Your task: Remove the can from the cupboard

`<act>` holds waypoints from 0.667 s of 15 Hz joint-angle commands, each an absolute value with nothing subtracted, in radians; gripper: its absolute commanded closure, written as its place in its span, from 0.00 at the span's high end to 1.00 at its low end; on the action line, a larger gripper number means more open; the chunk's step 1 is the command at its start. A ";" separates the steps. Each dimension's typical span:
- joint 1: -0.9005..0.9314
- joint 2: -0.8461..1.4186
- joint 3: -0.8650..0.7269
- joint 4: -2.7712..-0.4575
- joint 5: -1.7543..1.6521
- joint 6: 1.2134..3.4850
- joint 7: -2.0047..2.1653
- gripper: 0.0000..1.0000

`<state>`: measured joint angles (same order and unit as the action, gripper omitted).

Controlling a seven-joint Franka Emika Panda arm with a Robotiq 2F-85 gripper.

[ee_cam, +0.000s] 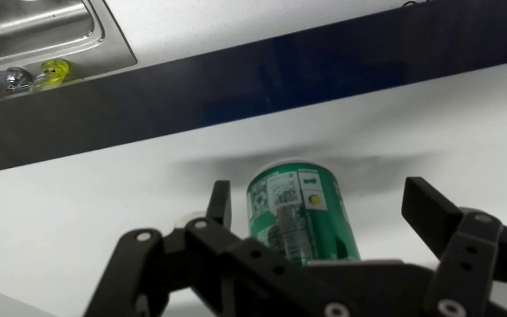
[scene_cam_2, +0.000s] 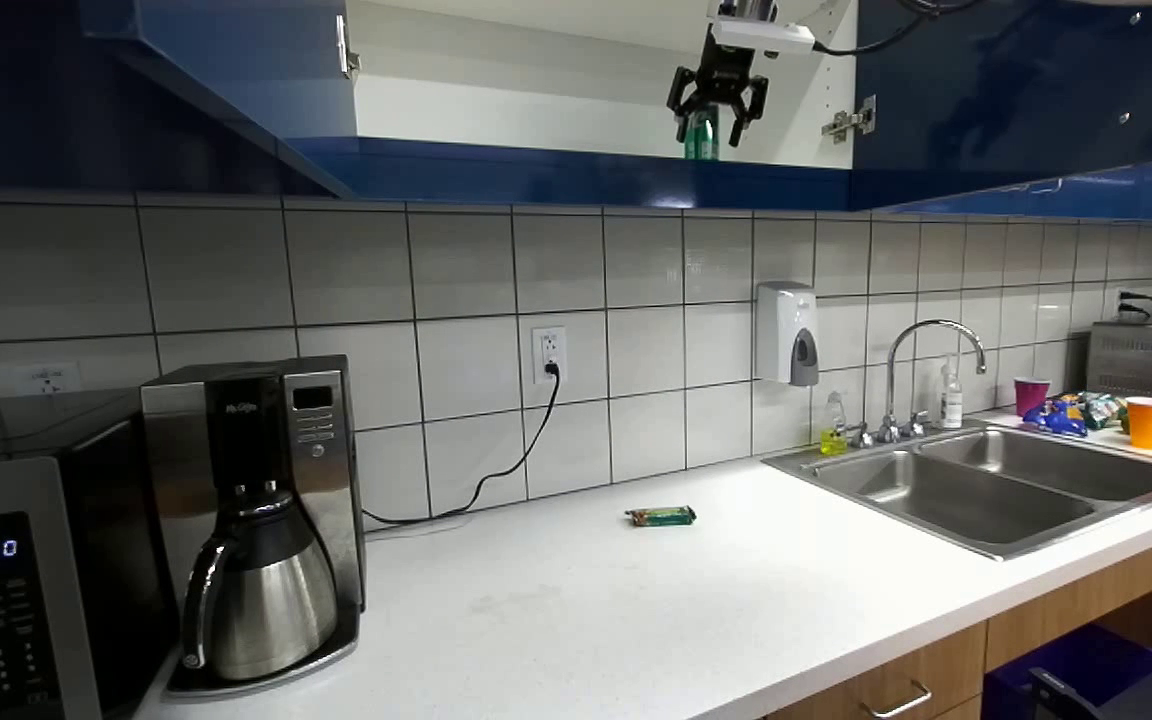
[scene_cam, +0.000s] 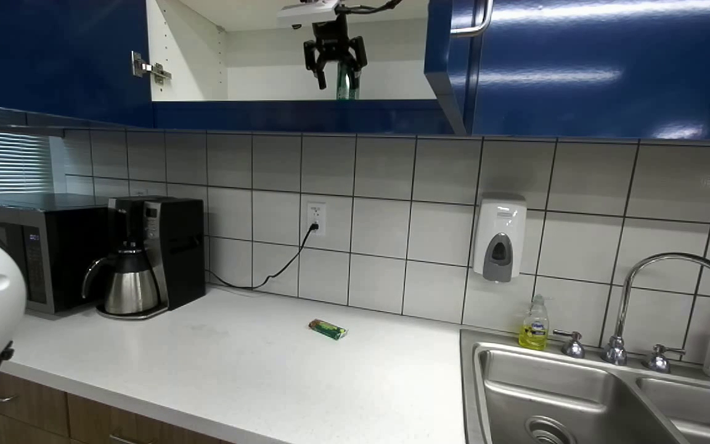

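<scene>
Blue doors (scene_cam: 65,55) stand open on both sides of the cupboard (scene_cam: 269,68), and its front edge (scene_cam: 293,116) hides the foot of the can (scene_cam_2: 702,142) from us in both exterior views. Below, we see a microwave (scene_cam: 77,246), a coffee maker (scene_cam: 183,246), a green packet (scene_cam: 328,328) and a sink (scene_cam: 473,382). The gripper (ee_cam: 319,200) hangs over the white shelf (ee_cam: 82,207), leaning slightly, its fingers (ee_cam: 429,215) pointing down. Its jaws are spread wide: we find the can upright between them, nearer one finger, with a gap either side in the wrist view.
</scene>
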<state>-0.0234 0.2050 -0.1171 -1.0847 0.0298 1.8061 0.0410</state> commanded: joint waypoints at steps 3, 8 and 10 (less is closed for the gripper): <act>-0.024 0.271 -0.121 -0.990 0.021 1.811 0.046 1.00; -0.023 0.295 -0.121 -0.953 0.019 1.827 0.047 1.00; -0.022 0.303 -0.122 -0.943 0.018 1.831 0.048 1.00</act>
